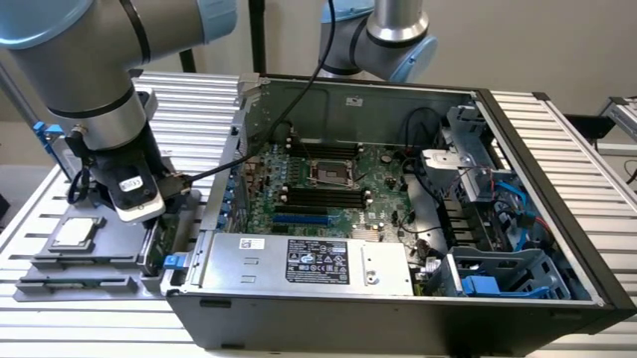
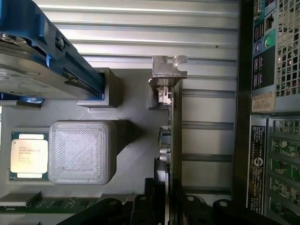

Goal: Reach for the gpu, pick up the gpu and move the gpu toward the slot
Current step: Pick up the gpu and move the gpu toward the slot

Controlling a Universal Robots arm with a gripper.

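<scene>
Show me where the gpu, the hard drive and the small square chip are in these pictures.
gpu (image 2: 176, 140): wrist view, on the thin edge of the card.
hard drive (image 2: 23, 77): wrist view, on its silver body.
square chip (image 2: 29, 154): wrist view, on its metal lid.

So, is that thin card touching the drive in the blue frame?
Apart. The wrist view shows bare grey tray between the gpu and the hard drive.

Grey arm (image 1: 85, 71), blue caps (image 1: 214, 15), black cable (image 1: 298, 97), black gripper (image 2: 169, 190).
</scene>
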